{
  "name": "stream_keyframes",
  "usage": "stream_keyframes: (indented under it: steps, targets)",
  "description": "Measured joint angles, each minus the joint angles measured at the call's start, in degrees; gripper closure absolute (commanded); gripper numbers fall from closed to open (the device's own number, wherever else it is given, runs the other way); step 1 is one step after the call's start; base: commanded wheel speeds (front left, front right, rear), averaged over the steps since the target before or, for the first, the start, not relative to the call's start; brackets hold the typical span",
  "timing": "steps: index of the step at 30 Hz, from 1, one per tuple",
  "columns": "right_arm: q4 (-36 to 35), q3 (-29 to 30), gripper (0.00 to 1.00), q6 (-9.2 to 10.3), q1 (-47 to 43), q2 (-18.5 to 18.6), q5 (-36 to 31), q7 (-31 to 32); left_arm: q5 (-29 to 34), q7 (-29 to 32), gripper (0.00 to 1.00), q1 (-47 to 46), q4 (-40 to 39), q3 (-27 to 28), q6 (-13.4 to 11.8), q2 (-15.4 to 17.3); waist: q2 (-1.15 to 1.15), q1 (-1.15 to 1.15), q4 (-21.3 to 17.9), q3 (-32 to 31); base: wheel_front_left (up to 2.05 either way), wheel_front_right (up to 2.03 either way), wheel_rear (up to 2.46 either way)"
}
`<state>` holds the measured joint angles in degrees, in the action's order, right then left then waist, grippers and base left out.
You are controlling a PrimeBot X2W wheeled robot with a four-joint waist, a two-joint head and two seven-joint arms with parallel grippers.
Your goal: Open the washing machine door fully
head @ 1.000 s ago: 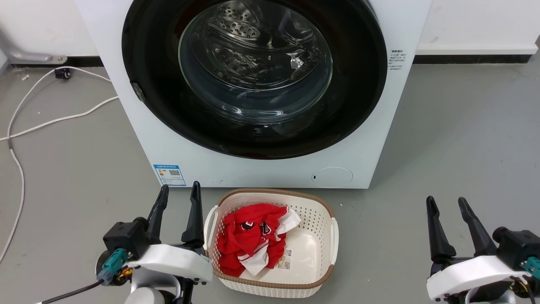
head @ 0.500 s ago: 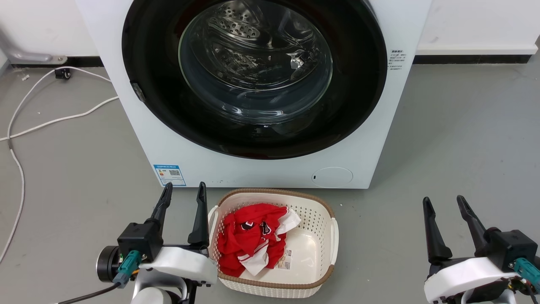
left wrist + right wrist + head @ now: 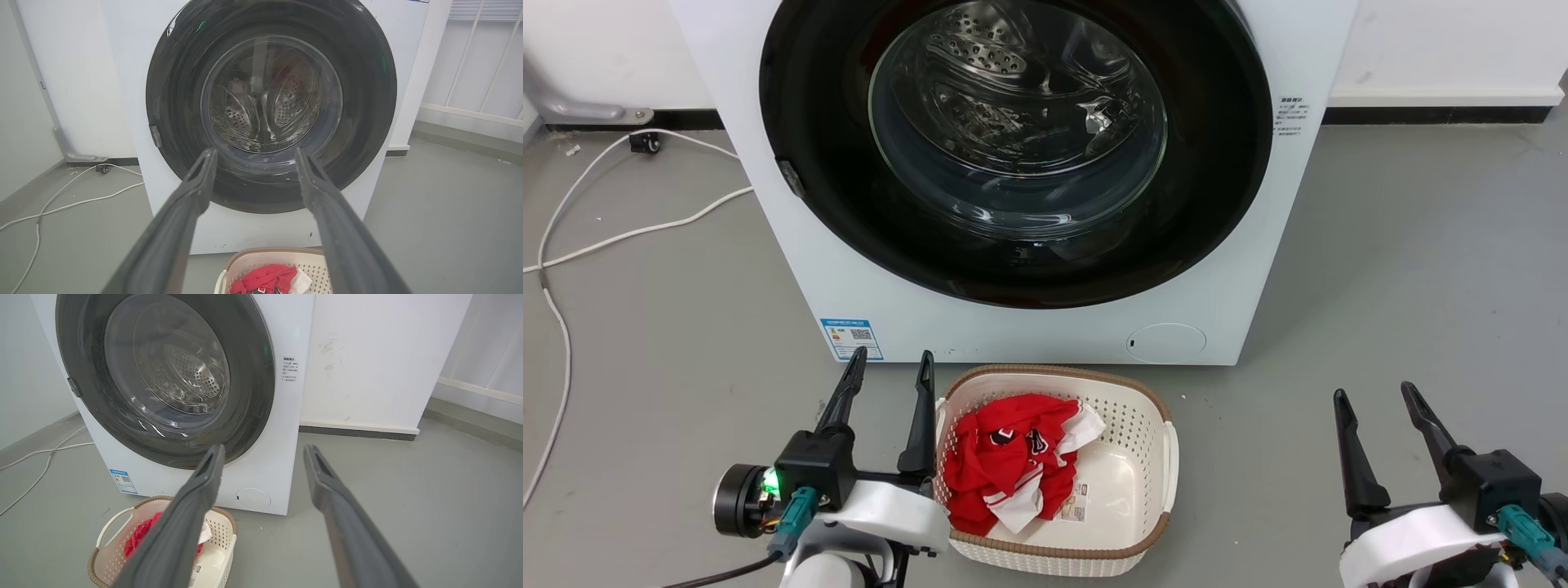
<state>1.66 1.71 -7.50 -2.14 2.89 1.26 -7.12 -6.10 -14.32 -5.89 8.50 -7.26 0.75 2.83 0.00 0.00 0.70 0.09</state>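
Cables (image 3: 645,229), white, trail across the grey floor (image 3: 1421,286) at far left. Next we meet the left gripper (image 3: 892,354) at lower left: its fingers stand parted and hold nothing, tips pointing toward the machine, just beside the left rim of the basket (image 3: 1058,370) and just below the blue label (image 3: 851,337). At centre stands the washing machine (image 3: 1029,331). The washing machine door (image 3: 1217,212) covers most of its white front and lies closed against it; through its clear window we make out the perforated steel drum (image 3: 980,49). The basket sits on the floor just in front of the machine and holds a red garment (image 3: 1005,457). A round cap (image 3: 1166,341) marks the machine's lower right. At far right the right gripper (image 3: 1373,390) is likewise spread and empty, well apart from the door.
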Motion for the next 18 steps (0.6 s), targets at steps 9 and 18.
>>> stream_keyframes:
  steps: [9, 18]
  targets:
    - [-0.16, -0.19, 0.0, 0.0, -0.21, 0.0, -2.25, -0.75, 2.8, -0.75, 0.0, -0.02, 0.19, -0.29, -0.26, 0.01, 0.0, 0.0, 0.05, 0.0, 0.0, 0.0, 0.0]
    - [-0.12, 0.0, 0.0, 0.0, -0.21, 0.0, -2.12, -0.98, 2.53, -0.75, 0.0, -0.03, 0.22, -0.37, -0.33, 0.01, 0.0, 0.0, 0.01, 0.21, 0.0, 0.0, 0.0]
